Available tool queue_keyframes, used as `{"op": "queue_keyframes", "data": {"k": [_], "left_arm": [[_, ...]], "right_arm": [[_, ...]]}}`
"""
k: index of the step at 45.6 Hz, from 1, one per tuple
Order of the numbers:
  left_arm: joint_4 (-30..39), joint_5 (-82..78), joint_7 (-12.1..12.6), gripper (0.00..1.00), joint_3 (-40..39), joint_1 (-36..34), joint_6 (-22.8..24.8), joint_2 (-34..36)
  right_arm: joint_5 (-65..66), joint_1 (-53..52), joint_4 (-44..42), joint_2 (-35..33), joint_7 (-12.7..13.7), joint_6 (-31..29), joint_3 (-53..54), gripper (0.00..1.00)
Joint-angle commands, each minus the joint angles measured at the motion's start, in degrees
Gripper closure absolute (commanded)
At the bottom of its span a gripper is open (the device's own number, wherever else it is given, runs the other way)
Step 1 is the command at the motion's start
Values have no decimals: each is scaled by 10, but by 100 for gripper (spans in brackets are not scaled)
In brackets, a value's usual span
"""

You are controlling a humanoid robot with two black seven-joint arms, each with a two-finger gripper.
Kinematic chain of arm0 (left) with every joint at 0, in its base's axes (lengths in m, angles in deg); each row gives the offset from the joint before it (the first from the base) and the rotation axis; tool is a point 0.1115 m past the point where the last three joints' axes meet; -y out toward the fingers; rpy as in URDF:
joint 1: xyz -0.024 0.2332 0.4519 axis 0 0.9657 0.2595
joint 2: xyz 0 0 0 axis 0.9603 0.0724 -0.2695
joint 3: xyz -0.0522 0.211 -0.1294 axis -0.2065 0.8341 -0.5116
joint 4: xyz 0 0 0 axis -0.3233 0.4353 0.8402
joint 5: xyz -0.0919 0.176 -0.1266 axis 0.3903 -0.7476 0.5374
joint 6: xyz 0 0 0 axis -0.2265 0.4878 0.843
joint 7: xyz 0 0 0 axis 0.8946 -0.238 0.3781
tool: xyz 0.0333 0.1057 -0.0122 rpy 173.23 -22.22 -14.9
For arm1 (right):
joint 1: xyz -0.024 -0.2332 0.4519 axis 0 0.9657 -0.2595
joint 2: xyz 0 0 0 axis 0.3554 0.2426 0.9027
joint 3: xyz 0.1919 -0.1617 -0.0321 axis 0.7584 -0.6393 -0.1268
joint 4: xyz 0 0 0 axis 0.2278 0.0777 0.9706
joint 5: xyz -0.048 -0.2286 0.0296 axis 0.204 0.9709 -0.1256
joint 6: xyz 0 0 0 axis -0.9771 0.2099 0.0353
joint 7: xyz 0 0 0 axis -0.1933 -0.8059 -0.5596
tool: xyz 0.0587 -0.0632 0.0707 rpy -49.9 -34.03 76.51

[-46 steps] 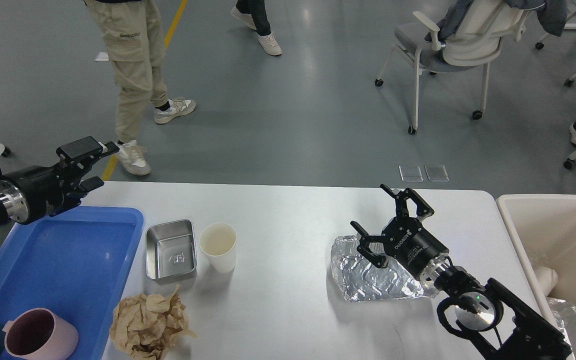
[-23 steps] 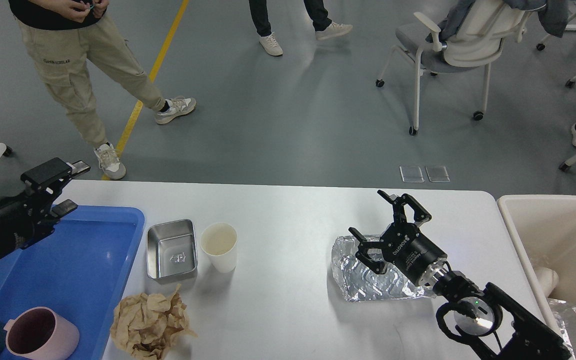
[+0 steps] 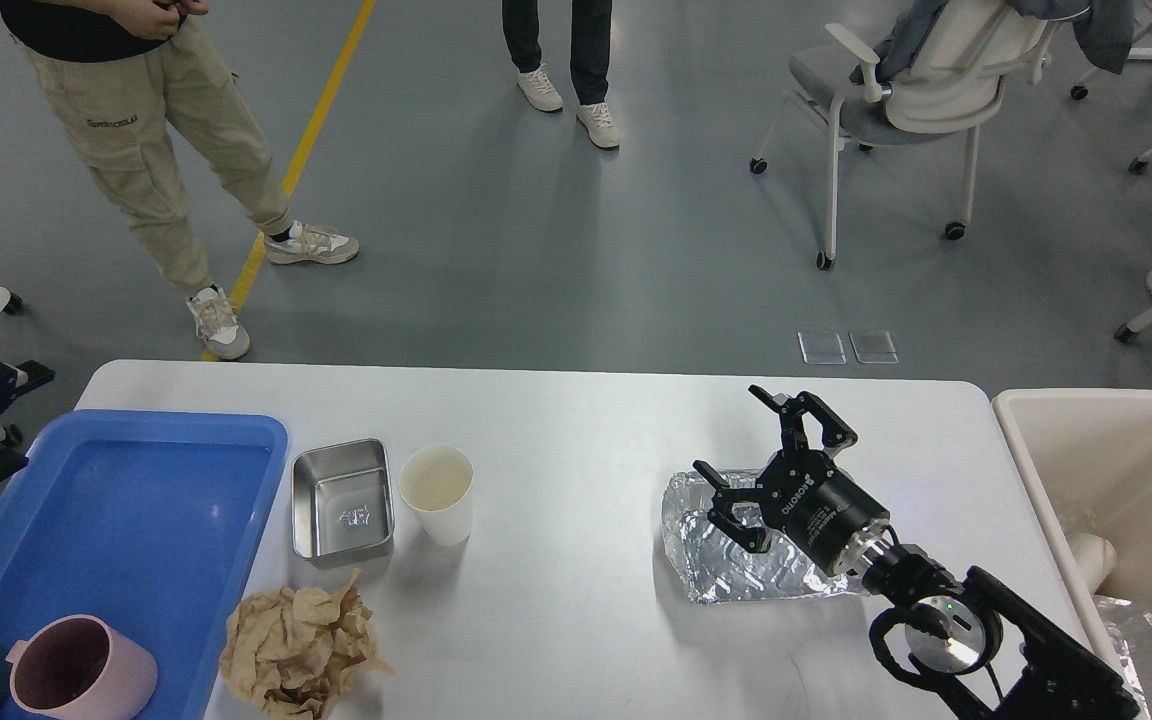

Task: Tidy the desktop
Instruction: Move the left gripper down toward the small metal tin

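Observation:
The desktop (image 3: 576,420) is a wide white table. On its right part lies a crumpled foil tray (image 3: 736,560). My right gripper (image 3: 736,437) hangs open well above the foil tray's far edge, holding nothing. Near the left stand a square steel dish (image 3: 342,500) and a white paper cup (image 3: 437,493), with a ball of crumpled brown paper (image 3: 296,650) in front of them. My left gripper (image 3: 18,420) sits at the far left edge, beyond the table's corner, its dark fingers apart and empty.
A blue tray (image 3: 136,510) covers the table's left end, with a pink mug (image 3: 76,680) in its near corner. A cream bin (image 3: 1116,480) stands off the right end with foil inside. People and wheeled chairs (image 3: 896,90) are on the floor beyond.
My left arm has pulled back leftward, from above the blue tray's far corner to the view's edge. The right gripper has sunk slightly toward the foil tray. The people have shifted.

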Motion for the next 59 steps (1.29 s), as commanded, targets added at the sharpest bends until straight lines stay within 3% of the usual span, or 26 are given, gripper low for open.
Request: {"op": "queue_keyframes", "data": {"k": [1,7,26,44,53,56,59], "left_arm": [[-5,22,-4,3,0,1,3,6],[-9,47,-8,3,0,4,14,4],[-120,-11,-56,3,2,6,50,-4],[-206,-32,-45,3,-8,-10,124,-54],[-244,-193,-50,3,-5,-83,199,-78],[-265,-294,-62,3,-7,-95,216,-106],[-283,-409,-96,3,-7,-115,232,-125]], "right_arm": [[0,-3,0,-1,0,0,-1,0],[0,-2,0,-3,0,0,-1,0],[0,1,4,7,-1,7,1,0],[0,-1,5,11,-1,10,2,0],[-1,-2,6,11,-2,12,4,0],[0,-3,6,11,-1,12,4,0],[-1,-4,6,11,-1,12,4,0]]}}
